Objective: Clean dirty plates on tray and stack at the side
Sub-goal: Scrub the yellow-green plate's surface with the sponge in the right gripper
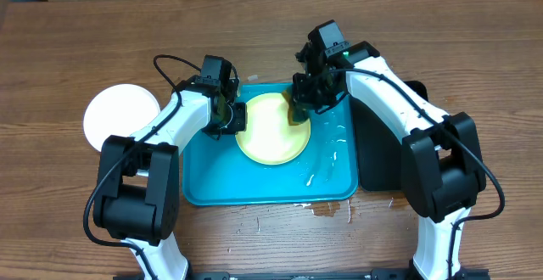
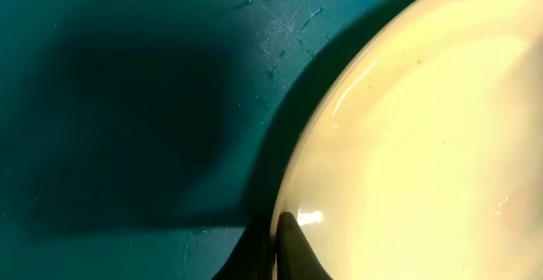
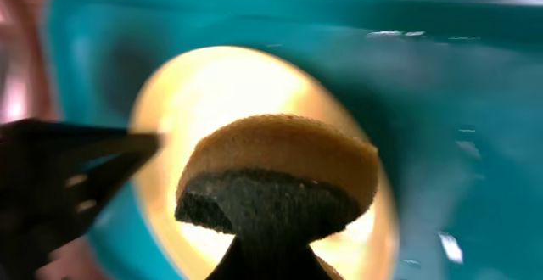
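A pale yellow-green plate (image 1: 271,131) lies in the cyan tray (image 1: 254,187). My left gripper (image 1: 233,119) is shut on the plate's left rim; the left wrist view shows its fingers (image 2: 284,246) pinching the rim of the plate (image 2: 424,127) over the tray floor (image 2: 127,102). My right gripper (image 1: 301,106) is shut on a yellow sponge with a dark scrub side (image 3: 280,178), held at the plate's upper right. The right wrist view shows the plate (image 3: 187,93) behind the sponge. A white plate (image 1: 119,114) sits on the table left of the tray.
A narrow black tray (image 1: 377,161) lies right of the cyan tray, under my right arm. Water streaks (image 1: 331,153) wet the tray's right half. A small puddle (image 1: 327,210) sits on the wooden table by the tray's front edge.
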Tool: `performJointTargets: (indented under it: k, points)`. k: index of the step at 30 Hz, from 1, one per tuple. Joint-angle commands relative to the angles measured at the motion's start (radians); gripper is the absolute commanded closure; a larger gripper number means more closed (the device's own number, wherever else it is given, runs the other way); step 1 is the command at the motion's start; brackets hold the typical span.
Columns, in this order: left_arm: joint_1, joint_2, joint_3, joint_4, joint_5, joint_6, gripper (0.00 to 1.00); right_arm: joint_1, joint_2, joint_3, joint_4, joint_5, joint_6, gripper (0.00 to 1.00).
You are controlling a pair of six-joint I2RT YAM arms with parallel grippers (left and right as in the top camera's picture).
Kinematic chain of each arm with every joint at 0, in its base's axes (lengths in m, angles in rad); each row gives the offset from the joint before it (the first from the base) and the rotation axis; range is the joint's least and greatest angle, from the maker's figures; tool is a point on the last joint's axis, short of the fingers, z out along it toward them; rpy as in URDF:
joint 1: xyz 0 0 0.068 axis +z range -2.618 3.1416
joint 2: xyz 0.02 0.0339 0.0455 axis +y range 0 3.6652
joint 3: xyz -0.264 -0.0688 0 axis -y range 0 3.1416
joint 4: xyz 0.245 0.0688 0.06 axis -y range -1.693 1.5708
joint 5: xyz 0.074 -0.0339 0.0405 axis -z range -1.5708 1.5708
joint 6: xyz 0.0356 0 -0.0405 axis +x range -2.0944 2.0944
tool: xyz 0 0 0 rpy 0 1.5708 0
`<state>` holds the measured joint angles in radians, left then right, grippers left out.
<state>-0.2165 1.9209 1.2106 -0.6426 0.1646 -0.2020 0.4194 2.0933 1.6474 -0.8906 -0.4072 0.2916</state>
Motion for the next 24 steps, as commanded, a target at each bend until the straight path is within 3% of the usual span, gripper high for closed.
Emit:
performJointTargets:
  k: [1, 24]
  points:
    - [-0.007, 0.016, -0.009, -0.003, -0.007, 0.022, 0.96, 0.018, -0.02, -0.021, 0.003, 0.122, -0.006, 0.96]
    - [-0.007, 0.016, -0.009, -0.004, -0.007, 0.023, 0.96, 0.083, -0.005, -0.188, 0.211, 0.183, 0.101, 0.96]
